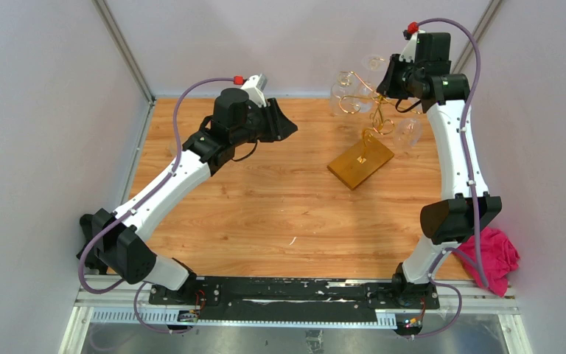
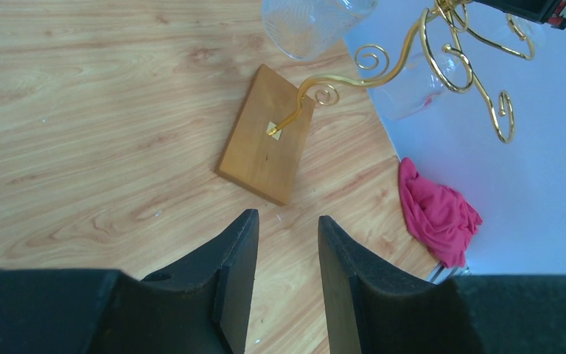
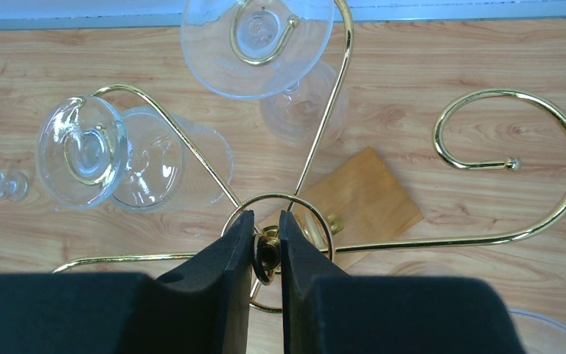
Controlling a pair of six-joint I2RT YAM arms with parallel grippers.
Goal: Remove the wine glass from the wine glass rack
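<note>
With my right gripper [image 3: 267,251] pinched on the rack [image 3: 372,195] top and left gripper [image 2: 287,221] gaping empty, a jerk could shake the twelve-o'clock glass [image 3: 206,51] loose.

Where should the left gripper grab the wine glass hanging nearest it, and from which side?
Likely the stem just under the foot of the wine glass, coming in from the left, away from the wine glass rack's centre. It hangs foot-up in a wire curl, bowl exposed below; the open left gripper faces that side.
</note>
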